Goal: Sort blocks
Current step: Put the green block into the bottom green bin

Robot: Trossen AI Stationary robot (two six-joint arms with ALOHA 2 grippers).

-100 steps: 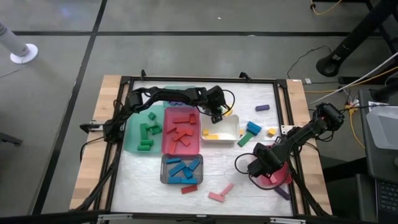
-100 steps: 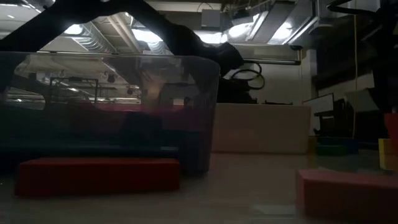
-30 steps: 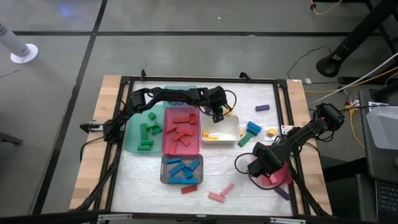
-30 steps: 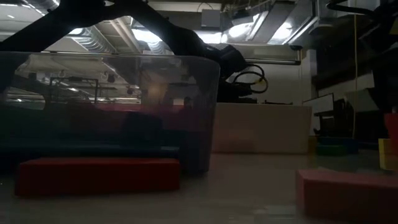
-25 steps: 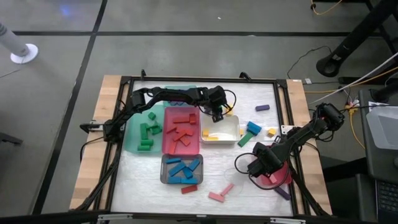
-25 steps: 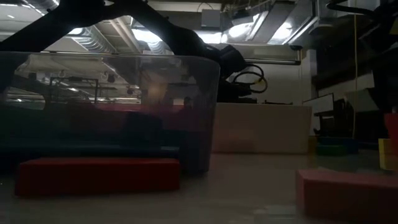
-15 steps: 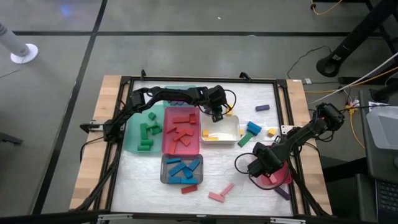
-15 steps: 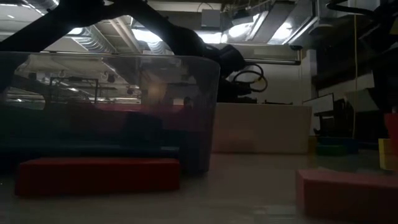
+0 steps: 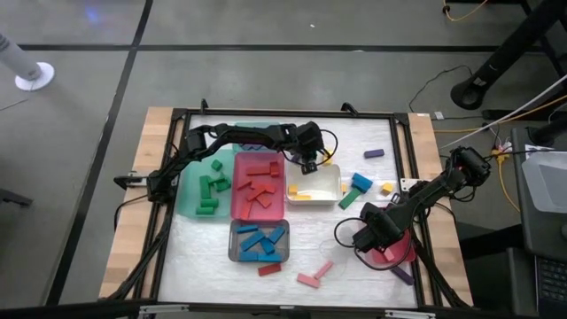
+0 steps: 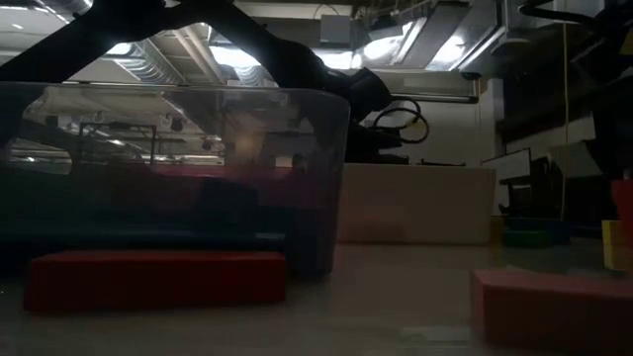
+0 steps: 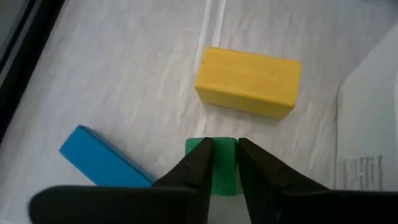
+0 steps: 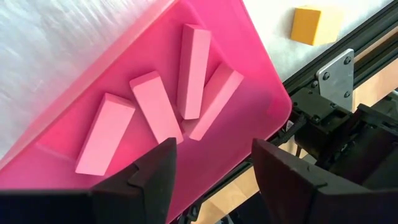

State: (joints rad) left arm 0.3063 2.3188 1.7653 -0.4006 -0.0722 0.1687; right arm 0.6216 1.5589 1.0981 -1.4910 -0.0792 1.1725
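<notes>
Left wrist view: small green block (image 11: 217,169) between left pincer (image 11: 222,163) fingers.

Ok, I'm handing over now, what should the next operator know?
Left gripper: pinching a green block, next to a yellow block and a blue block.
Right gripper: open above the pink tray, which holds four pink blocks.
Done: green tray, red tray, grey tray and white tray are partly filled.
Left: loose pink piece, red bar and purple bar on the table.

Left tool (image 11: 222,163) pinching — right tool (image 12: 214,163) half open.
</notes>
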